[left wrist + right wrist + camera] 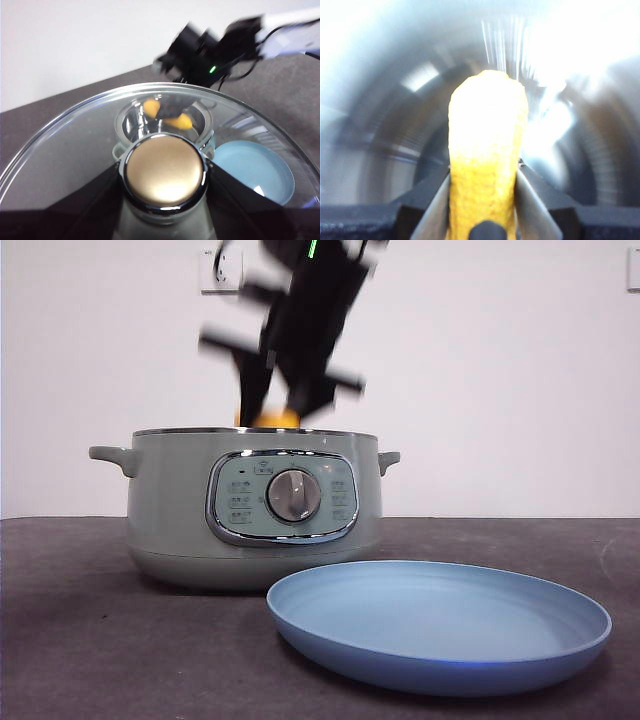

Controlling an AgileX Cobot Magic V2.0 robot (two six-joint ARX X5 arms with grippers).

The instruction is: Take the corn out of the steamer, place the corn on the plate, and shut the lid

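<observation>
Gripping bumpy yellow corn [487, 165]: right tool [482, 200]; domed glass lid [75, 150]: left tool [164, 200]

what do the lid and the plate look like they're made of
Lid: clear glass, since the pot and corn show through it, with a shiny chrome-like rim. Plate: probably matte plastic or melamine; even light-blue surface with only a soft sheen, though glazed ceramic cannot be ruled out.

Bright, even light, with heavy motion blur around the moving arm.
Your front view smears the right gripper [285, 400]; the right wrist view overexposes the corn [487, 150] and streaks the steamer [395, 130]; glare sits on the lid [165, 170] knob.
</observation>
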